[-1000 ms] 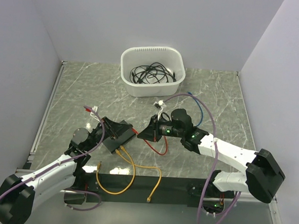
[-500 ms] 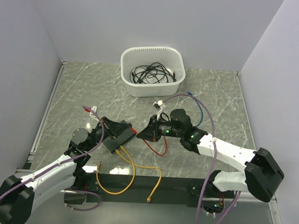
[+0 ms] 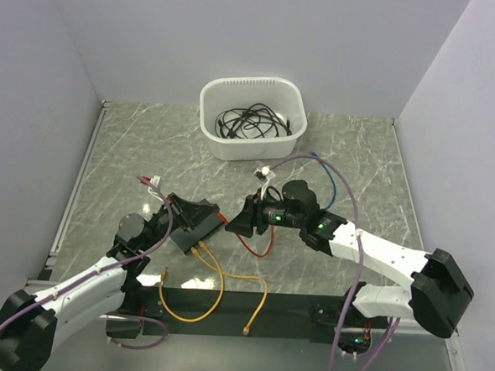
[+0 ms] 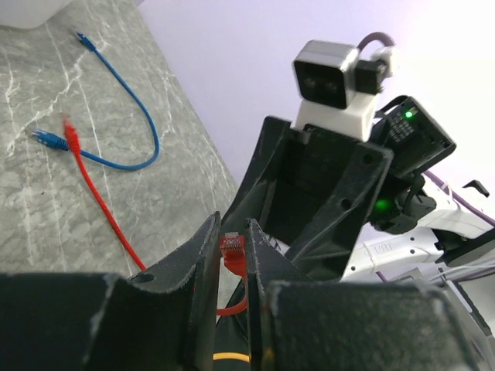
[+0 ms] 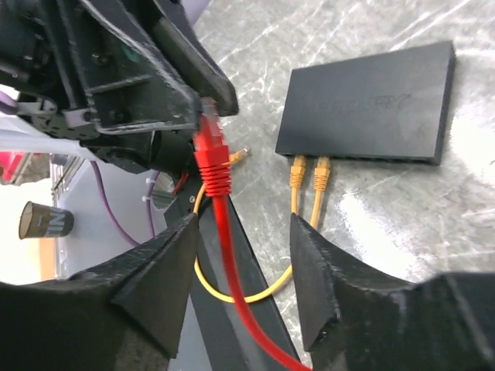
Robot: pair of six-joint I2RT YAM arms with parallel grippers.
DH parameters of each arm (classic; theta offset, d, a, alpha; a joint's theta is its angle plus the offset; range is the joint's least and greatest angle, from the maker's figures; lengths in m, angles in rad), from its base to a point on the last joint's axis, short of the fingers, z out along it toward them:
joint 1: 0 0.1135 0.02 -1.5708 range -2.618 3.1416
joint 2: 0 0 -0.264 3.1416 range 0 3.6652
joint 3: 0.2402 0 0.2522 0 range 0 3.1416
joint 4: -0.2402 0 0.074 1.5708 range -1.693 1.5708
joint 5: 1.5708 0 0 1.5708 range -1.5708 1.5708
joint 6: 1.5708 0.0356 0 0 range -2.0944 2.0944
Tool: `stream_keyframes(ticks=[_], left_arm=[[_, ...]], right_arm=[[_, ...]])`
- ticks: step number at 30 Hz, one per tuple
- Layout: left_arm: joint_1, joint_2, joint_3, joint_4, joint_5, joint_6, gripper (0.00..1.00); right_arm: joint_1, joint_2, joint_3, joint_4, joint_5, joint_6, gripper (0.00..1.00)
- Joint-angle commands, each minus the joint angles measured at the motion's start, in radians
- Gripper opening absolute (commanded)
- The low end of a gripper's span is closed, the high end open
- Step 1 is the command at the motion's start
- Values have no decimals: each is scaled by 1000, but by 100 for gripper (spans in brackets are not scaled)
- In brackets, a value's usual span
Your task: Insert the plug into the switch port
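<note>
Left gripper point(image 4: 232, 236) pinches the red plug point(image 4: 232, 249) tight near the black switch point(image 5: 363, 100). Right gripper point(image 5: 241, 232), also near it, gapes wide open.

1. The red plug point(image 4: 232, 249), booted and trailing a red cable point(image 5: 232, 263), is held off the table point(image 5: 402, 232), pinched in the left gripper point(image 4: 230, 267).
2. The switch port point(image 5: 371, 157) row lines one long edge of a flat matte black box point(image 5: 363, 104) lying on the table; two yellow plugs point(image 5: 309, 170) fill neighbouring sockets.
</note>
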Motion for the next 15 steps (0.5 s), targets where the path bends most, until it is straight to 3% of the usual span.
stream_keyframes(ticks=[1,9,15], left_arm=[[-4,-19,-8,81,41,25,1],[-3,-12,-35,201,102,20,1],[-4,-6,-47,236,113,20,0]], right_arm=[[2,-94,62,-34,36,-46,59],[-24,-100,33,81,-111,3,54],[-24,-56,42,104,-120,9,50]])
